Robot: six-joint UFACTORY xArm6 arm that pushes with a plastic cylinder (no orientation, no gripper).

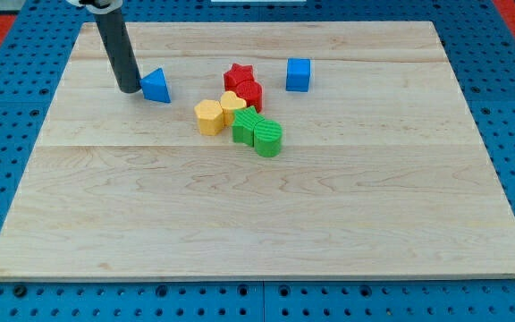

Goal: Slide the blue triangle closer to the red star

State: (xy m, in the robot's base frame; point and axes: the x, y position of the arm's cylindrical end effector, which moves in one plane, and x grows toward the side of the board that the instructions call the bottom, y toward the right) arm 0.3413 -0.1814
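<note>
Toward the view's left of the red star (238, 73), well apart from it, sits the blue triangle (156, 85) on the wooden board (257, 215). My tip (130, 89) stands just beside the triangle on the side away from the star, seemingly touching it. I carry no pincer, only the rod, so there is no spread or pinch to tell. Touching the star below is another red block (249, 94); below that cluster two yellow blocks (209, 116) (232, 107) and two green blocks (245, 125) (268, 137). A blue cube (299, 74) lies near the star's right.
</note>
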